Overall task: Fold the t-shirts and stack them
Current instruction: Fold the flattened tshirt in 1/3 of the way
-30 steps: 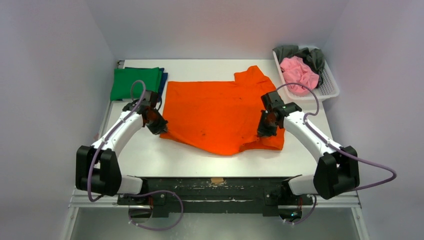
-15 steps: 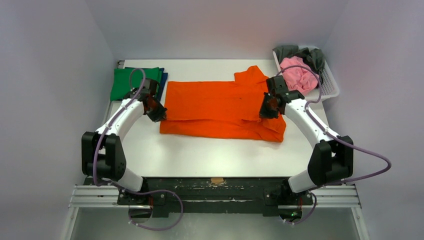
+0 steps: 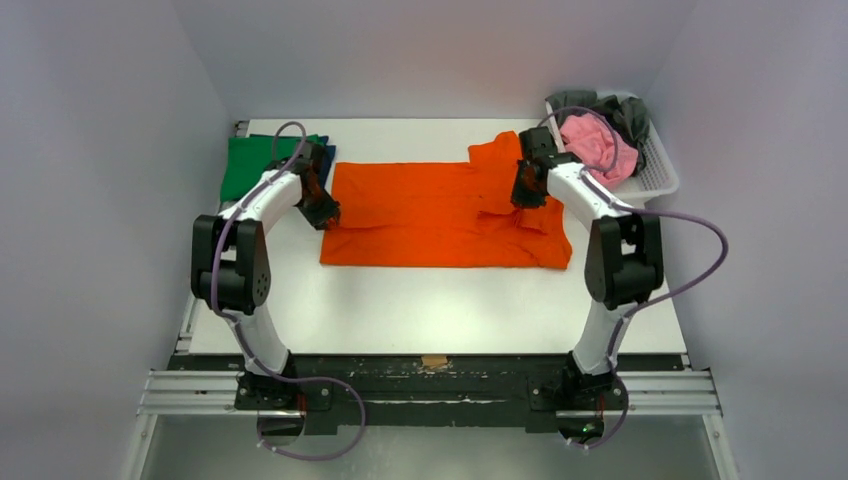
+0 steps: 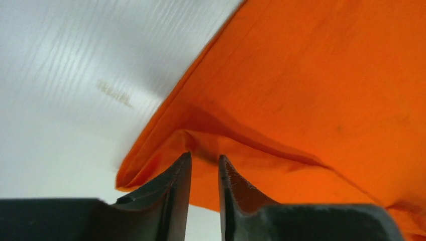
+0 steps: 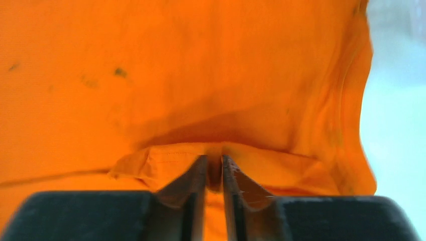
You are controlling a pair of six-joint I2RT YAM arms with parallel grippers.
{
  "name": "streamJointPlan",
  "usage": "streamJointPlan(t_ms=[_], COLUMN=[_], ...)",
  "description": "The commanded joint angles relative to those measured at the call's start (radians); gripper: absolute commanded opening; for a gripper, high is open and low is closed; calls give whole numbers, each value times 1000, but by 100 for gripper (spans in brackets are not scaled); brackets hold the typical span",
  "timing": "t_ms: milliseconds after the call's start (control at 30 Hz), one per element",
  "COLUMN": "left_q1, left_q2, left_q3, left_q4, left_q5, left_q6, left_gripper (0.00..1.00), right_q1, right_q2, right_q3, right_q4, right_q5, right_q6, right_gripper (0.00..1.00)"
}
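The bright orange t-shirt [image 3: 440, 215] lies across the middle of the table, its near half folded over towards the back. My left gripper [image 3: 325, 213] is at the shirt's left edge and my right gripper [image 3: 522, 195] is at its right part, near the sleeve. In the left wrist view the narrowly parted jaws [image 4: 205, 158] are letting go of a fold of the orange cloth [image 4: 326, 75]. In the right wrist view the jaws [image 5: 215, 158] are just parting at a stitched hem of the orange cloth [image 5: 150, 75]. A folded green t-shirt [image 3: 250, 165] lies on a dark blue one [image 3: 328, 160] at the back left.
A white mesh basket [image 3: 660, 180] at the back right holds a crumpled pink t-shirt [image 3: 600, 145] and a dark grey one [image 3: 630, 115]. The right arm's cable loops over the basket. White walls close in the table on three sides.
Both grippers have carried the shirt's near edge up and towards the back, folding it over. The shirt now lies as a narrower flat band, and both arms reach farther back.
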Motion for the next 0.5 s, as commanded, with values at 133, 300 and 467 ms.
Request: streamJointPlan(t_ms=[133,300,467], left_q1=[13,12,8], left_q2=[20,-47,-117], left_q3=[102,28,-32], left_q4=[-37,-34,26], left_q5=[-41,2,114], left_q6=[37,41,53], left_gripper=[100,100,100], right_q1=[-19,-18,-6], right_q2=[150,-10,-118], right_q3=[243,50,-163], right_q4=[-37,79,186], right_q5=[122,-23,-278], right_q6=[-45,-77,-83], right_gripper=[38,41,44])
